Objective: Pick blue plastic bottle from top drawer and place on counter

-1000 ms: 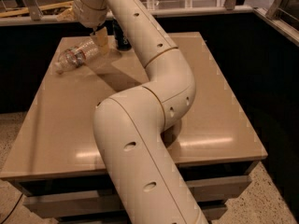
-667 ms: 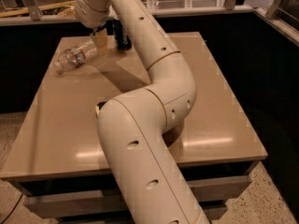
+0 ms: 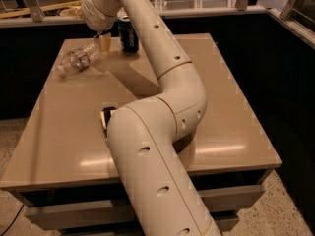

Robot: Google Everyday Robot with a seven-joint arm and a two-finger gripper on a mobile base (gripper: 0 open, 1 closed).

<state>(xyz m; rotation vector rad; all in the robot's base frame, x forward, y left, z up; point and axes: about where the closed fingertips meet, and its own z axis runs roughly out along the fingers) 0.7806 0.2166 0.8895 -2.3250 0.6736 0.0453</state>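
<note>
Clear plastic is what you're looking for at the far left corner of the counter [image 3: 231, 107]: the bottle [image 3: 78, 60] lies there on its side, resting on the glossy beige top, with its cap end pointing toward the left edge. Your gripper [image 3: 104, 45] hangs over that same corner, pointing down, just beside the bottle's thicker end. You cannot tell from this view whether it touches the bottle, but it is fully open and has hold of nothing. A blue soda can [image 3: 129, 35] stands upright just to the right of the gripper, near the far edge. The drawer [image 3: 241, 193] shows its pale front under the counter's near edge.
</note>
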